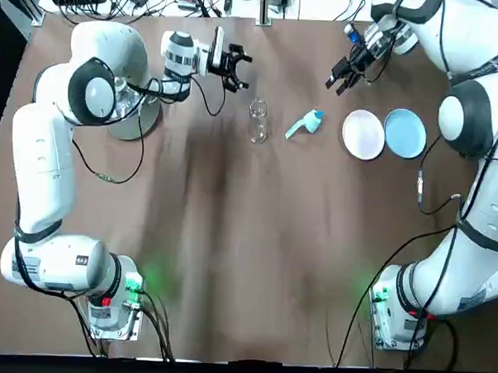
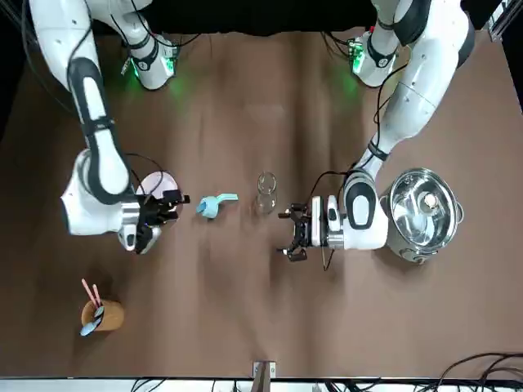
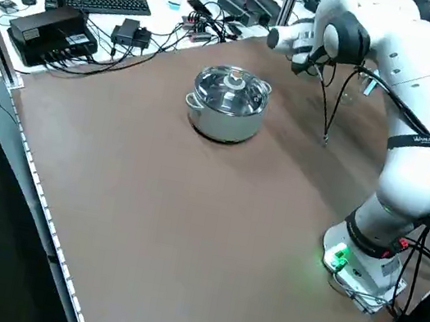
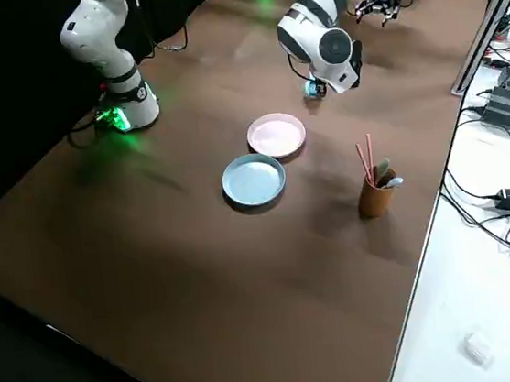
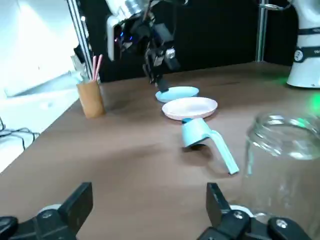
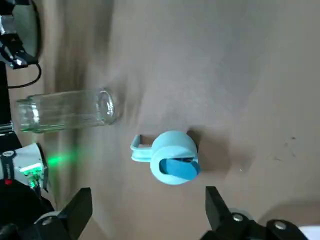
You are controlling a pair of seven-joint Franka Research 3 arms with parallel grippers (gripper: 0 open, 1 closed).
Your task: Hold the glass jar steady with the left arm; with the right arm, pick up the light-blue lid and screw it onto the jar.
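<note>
The light-blue lid lies on the counter beyond the right fingers, spread open (not touching); left fingers, open too, sit beside the glass jar.

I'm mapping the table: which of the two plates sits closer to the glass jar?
The pale pink plate, next to the light-blue lid; the blue plate lies beyond it, farther from the glass jar.

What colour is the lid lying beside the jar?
The lid is light blue, clearest in the right wrist view.
</note>
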